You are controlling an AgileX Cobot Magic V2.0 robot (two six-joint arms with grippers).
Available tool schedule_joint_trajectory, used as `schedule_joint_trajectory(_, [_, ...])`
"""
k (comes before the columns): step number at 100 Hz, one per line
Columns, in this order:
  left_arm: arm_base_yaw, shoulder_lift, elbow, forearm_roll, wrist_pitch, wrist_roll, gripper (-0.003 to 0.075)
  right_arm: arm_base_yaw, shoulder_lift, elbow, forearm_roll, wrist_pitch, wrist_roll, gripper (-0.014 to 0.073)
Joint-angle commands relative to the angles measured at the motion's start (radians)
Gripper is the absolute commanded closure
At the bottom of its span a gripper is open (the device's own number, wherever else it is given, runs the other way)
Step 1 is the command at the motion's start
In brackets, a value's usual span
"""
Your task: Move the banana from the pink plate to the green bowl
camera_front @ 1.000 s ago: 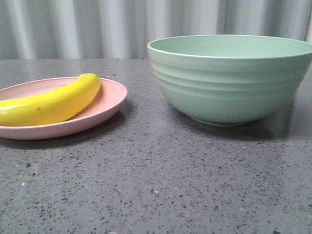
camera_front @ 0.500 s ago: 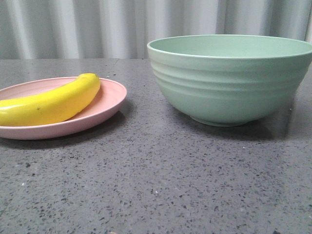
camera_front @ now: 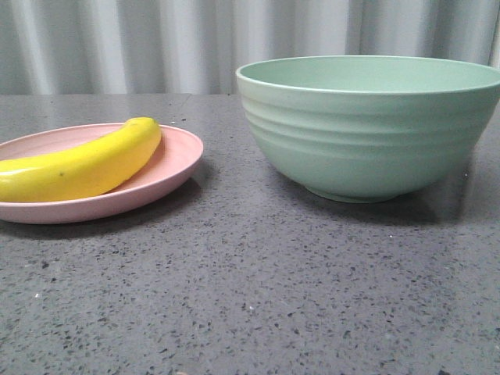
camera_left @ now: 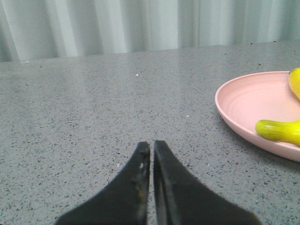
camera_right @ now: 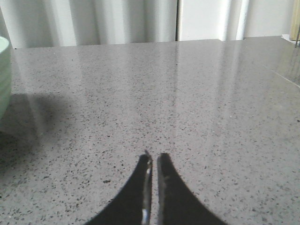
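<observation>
Up front we see the banana point(camera_front: 82, 166) lying across the pink plate point(camera_front: 168, 173), left of the green bowl point(camera_front: 367, 125) on the speckled grey table point(camera_front: 250, 289), nothing moved yet. Left wrist: left gripper point(camera_left: 152, 147) pinched nearly closed, empty, near the plate, so likely the picker. Right wrist: right gripper point(camera_right: 153, 158) likewise narrow, empty, beside the bowl; pale curtain point(camera_right: 117, 21) behind.

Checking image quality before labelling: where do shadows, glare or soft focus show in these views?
Front view: sharp; the green bowl and pink plate cast soft shadows to their right on the table. Left wrist view: left gripper fingertips slightly soft, banana clear. Right wrist view: pale reflective streaks across the tabletop beyond the right gripper; bowl shadow at the edge.
</observation>
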Motion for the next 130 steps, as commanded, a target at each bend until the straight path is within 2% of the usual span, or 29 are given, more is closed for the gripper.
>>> schedule_joint_trajectory(1, [0.002, -0.027, 0.012, -0.012, -0.090, -0.011, 0.0741, -0.004, -0.019, 0.021, -0.002, -0.090, -0.001, 0.0665])
schedule_joint_trajectory(111, [0.002, -0.027, 0.012, -0.012, -0.090, -0.011, 0.0741, -0.004, -0.019, 0.021, 0.033, -0.099, -0.001, 0.0665])
schedule_joint_trajectory(130, [0.002, -0.027, 0.006, -0.057, -0.185, -0.011, 0.0741, -0.004, -0.019, 0.010, 0.086, -0.125, -0.001, 0.0665])
